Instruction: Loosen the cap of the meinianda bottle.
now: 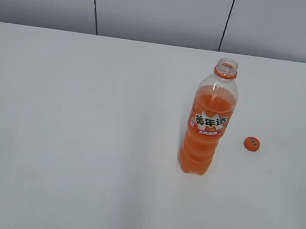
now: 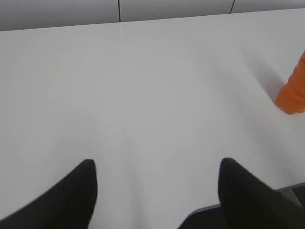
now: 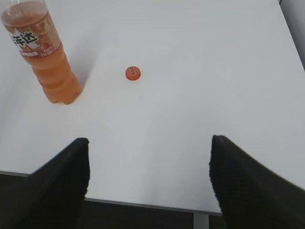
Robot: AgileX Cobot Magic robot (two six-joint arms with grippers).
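The meinianda bottle (image 1: pixel 207 124) stands upright on the white table, right of centre, its mouth open with only the orange neck ring on it. It also shows in the right wrist view (image 3: pixel 45 52), and its base shows at the right edge of the left wrist view (image 2: pixel 293 93). The orange cap (image 1: pixel 251 143) lies flat on the table to the right of the bottle, apart from it; it also shows in the right wrist view (image 3: pixel 133 73). My left gripper (image 2: pixel 157 167) is open and empty over the table's near edge. My right gripper (image 3: pixel 148 148) is open and empty, well short of the cap. Neither arm shows in the exterior view.
The white table (image 1: pixel 83 139) runs to a grey panelled wall (image 1: pixel 155 8) at the back. Its front edge shows in the right wrist view (image 3: pixel 143 202), and its right edge at the top right there (image 3: pixel 290 33).
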